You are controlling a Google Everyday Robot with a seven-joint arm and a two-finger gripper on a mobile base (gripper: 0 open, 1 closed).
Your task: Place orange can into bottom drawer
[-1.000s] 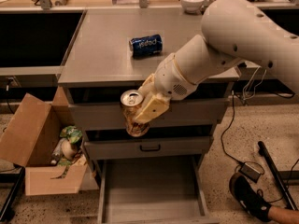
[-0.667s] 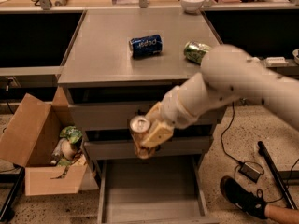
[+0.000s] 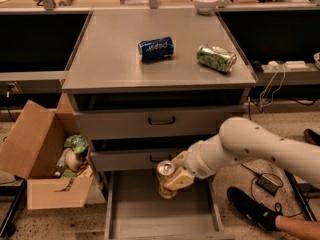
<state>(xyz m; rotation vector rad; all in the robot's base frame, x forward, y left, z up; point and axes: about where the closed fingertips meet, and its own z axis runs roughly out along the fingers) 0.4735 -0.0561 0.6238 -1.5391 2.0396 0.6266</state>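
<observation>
Two-finger gripper point(image 3: 172, 180) at the end of my white, rounded arm point(image 3: 250, 146) is clenched on the small orange-gold metal drink can point(image 3: 163, 176), with tan fingers point(image 3: 181, 176) pressed against its side from the right. The can stands nearly upright with its silver top facing up. I hold it low, over the rear part of the wide grey metal bottom drawer point(image 3: 150, 219), which is pulled out toward the camera with its flat floor exposed. I cannot tell whether the can's base touches that floor.

On the speckled floor to the right, a person's black shoe point(image 3: 248, 208) and bare lower leg point(image 3: 299, 227) lie near my arm. To the left of the drawer sits an open brown cardboard box point(image 3: 32, 151) holding crumpled green wrapping and other scraps point(image 3: 75, 146).

Just behind the can is the shallow grey middle drawer point(image 3: 125, 160) with its dark handle, and above that the grey top drawer with a dark handle point(image 3: 161, 120); both look pushed in.

Farther back, on the flat grey cabinet top point(image 3: 105, 59), a blue Pepsi can point(image 3: 156, 48) lies on its side, and a green can point(image 3: 216, 57) lies on its side to the right of it, the two apart. Beyond them, a white bowl point(image 3: 206, 2) stands at the back right corner of the cabinet top.
</observation>
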